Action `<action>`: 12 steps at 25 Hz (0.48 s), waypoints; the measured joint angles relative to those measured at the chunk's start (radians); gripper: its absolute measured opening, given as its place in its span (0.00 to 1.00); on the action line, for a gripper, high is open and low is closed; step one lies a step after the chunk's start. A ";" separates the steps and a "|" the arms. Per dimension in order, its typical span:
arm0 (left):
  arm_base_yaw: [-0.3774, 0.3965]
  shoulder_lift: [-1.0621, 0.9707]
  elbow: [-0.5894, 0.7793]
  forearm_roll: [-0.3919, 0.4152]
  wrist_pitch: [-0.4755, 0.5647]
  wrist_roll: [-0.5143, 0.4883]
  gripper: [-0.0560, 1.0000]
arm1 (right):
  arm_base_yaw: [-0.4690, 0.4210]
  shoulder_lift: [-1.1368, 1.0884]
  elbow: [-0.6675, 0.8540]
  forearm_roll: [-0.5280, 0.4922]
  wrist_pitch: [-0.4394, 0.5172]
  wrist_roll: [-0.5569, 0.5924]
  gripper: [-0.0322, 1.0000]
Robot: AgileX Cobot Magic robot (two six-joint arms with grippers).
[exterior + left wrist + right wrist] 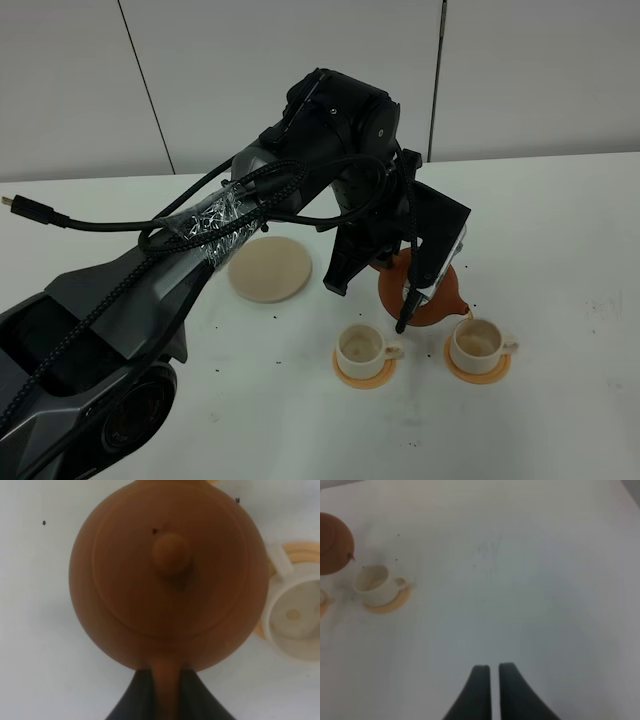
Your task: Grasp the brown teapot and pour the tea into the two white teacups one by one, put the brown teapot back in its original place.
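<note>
Exterior high view: the left arm reaches across the white counter (560, 220). The left hand (418, 272) is clamped on the brown teapot (432, 298) and holds it off the counter, tilted. The spout (464, 312) dips down just above the far rim of the right cup (478, 342). Whether tea is running cannot be told. The left cup (361, 346) stands just beside and clear of the teapot. Each cup sits on an orange saucer (364, 378). The beige coaster (270, 269) lies bare behind the left cup, well apart from the teapot. A black cable (90, 222) loops along the arm. Dark specks dot the counter near the cups.

Left wrist view: the teapot is seen from above, with its lid knob (171, 554) in the middle. The handle (165, 680) is pinched between the two dark fingers (131, 700). A cup (295, 622) sits just beside the teapot on its saucer; which of the two cannot be told.

Right wrist view: the right hand (490, 690) hangs over bare counter. Its fingers are drawn nearly together with only a slit between them, gripping nothing. The teapot and the right cup are far off, with the teapot above and just beside the cup.
</note>
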 joint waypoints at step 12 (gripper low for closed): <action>-0.028 0.000 0.000 0.039 0.000 -0.001 0.22 | 0.000 0.000 0.000 0.000 0.000 0.000 0.06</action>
